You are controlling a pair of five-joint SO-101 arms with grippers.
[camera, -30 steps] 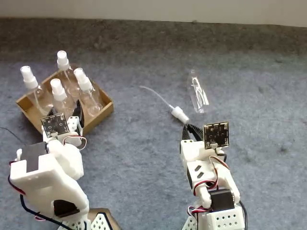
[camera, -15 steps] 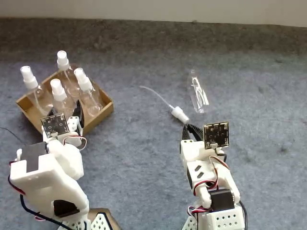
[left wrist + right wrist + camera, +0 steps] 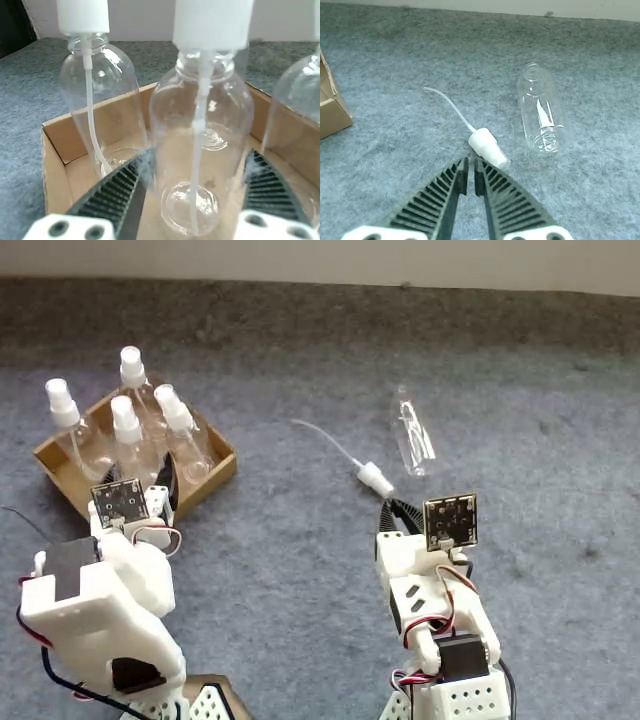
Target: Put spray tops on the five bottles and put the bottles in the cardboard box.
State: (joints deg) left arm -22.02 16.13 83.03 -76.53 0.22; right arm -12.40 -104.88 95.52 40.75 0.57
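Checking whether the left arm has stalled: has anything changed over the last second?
The left gripper shifted slightly, and the front bottle in the box moved with it, its top going a little away from the arm. The other three bottles, the loose bottle, the spray top and the right gripper stayed put.

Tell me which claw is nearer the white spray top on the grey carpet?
Right. The right gripper sits beside the white spray top; the left gripper is open around a bottle in the cardboard box.

Bottles (image 3: 200, 150) clear glossy plastic; spray tops (image 3: 487, 147) smooth white plastic; cardboard box (image 3: 52, 165) matt; table cover (image 3: 395, 60) rough fuzzy cloth.
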